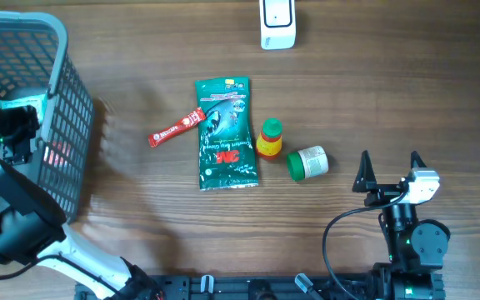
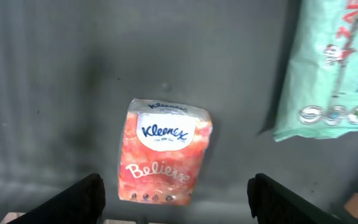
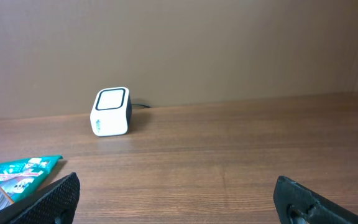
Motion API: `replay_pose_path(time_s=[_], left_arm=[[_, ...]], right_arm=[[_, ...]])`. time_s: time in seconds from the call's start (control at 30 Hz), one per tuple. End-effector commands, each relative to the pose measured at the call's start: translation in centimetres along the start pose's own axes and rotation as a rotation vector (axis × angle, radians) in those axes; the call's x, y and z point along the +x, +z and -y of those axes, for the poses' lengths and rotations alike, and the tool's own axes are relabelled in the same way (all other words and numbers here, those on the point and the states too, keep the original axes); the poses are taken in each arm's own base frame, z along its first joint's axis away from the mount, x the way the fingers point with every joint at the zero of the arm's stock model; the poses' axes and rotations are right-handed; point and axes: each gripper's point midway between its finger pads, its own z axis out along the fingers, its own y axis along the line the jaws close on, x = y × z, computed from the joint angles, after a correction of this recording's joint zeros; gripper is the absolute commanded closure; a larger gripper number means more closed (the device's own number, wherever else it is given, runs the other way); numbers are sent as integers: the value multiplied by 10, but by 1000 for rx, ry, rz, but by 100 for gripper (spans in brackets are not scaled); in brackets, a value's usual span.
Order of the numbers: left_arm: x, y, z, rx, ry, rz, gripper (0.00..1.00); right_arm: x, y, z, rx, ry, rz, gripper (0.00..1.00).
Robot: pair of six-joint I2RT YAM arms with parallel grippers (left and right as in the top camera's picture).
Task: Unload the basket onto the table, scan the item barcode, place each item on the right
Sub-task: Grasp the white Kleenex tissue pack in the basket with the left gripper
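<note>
You see the table like this
Tissue pack (image 2: 163,152) lies in left basket (image 1: 72,125); sachet (image 1: 176,127), pouch (image 1: 226,133), bottle (image 1: 269,139), jar (image 1: 308,162) mid-table; scanner (image 1: 277,23) far.

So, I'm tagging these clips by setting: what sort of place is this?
Likely a mock shop checkout: white box-shaped scanner, grey mesh basket, green 3M packet on a wooden table.

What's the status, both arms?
Left gripper open above Kleenex pack in basket, not gripping. Right gripper open, empty. Scanner unobstructed.
</note>
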Motion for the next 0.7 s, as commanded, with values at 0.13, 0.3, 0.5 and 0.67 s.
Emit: replay_pose_path(time_s=[0.13,0.3,0.5,0.67], left_arm=[[-3,14,-7,-46,22,-8,23],[4,30,-21,-85,21,-30,23],[13,52,-37,-118,20,-49,24],[12,65,-37,-97,20,-38,28]], right_arm=[[0,0,3,15,-7,4,0],[0,0,3,15,-7,4,0],[0,0,3,15,-7,4,0],[0,0,3,15,-7,4,0]])
